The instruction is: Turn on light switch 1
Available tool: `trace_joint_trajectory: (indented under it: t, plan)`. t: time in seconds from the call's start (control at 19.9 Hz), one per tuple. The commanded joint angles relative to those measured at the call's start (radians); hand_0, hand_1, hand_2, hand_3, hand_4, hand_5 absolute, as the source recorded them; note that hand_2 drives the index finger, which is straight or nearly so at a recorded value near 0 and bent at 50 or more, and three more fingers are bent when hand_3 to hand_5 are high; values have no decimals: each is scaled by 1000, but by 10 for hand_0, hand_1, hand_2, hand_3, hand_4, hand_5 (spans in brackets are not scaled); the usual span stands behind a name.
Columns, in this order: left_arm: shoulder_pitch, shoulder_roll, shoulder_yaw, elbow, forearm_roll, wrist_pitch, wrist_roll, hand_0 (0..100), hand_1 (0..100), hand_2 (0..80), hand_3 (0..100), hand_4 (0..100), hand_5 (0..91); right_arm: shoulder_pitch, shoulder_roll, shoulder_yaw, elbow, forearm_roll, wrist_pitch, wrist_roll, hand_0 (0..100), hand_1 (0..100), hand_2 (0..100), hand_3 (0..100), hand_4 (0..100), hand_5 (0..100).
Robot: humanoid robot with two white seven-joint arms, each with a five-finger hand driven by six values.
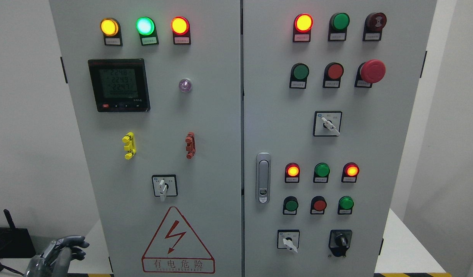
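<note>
A grey control cabinet (221,127) with two doors fills the head view. Its labels are too small to read, so I cannot tell which control is light switch 1. The left door carries a white rotary switch (164,186). On the right door are a rotary switch (328,124), a lower white one (288,240) and a black one (340,241). Push buttons sit in a row: green (291,205), red (319,204), green (346,202). My left hand (63,250) hangs at the lower left, fingers relaxed and holding nothing, well off the panel.
A digital meter (119,85) and lit lamps in amber (109,27), green (145,25) and red (180,25) top the left door. A red emergency stop (371,71) and a door handle (263,177) are on the right door. A black box (9,240) stands behind my hand.
</note>
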Motion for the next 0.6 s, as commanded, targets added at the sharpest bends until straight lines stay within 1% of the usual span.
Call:
trace_joint_trajectory:
  t: [0.0, 0.15, 0.2, 0.3, 0.4, 0.55]
  plan:
    - [-45, -46, -172, -55, -98, 12, 41, 89, 300, 446, 606, 632, 548, 0, 0, 0, 0, -18, 0, 0, 120, 389, 0, 0, 0, 0]
    - [-48, -59, -198, -59, -106, 29, 56, 78, 312, 457, 631, 656, 589, 0, 0, 0, 0, -18, 0, 0, 120, 389, 0, 0, 0, 0]
    - [-48, -66, -209, -64, -113, 42, 73, 77, 317, 461, 642, 664, 603, 0, 0, 0, 0, -18, 0, 0, 120, 389, 0, 0, 0, 0]
    - [-58, -79, -228, -79, -150, 88, 133, 73, 322, 465, 650, 671, 615, 0, 0, 0, 0, -17, 0, 0, 120, 389, 0, 0, 0, 0]
    - [-75, -90, -249, -82, -164, 140, 176, 65, 341, 479, 676, 697, 646, 0, 0, 0, 0, -18, 0, 0, 120, 389, 0, 0, 0, 0]
    - [-94, -119, -266, -84, -179, 179, 185, 45, 383, 491, 696, 719, 672, 0, 0, 0, 0, -17, 0, 0, 120, 389, 0, 0, 0, 0]
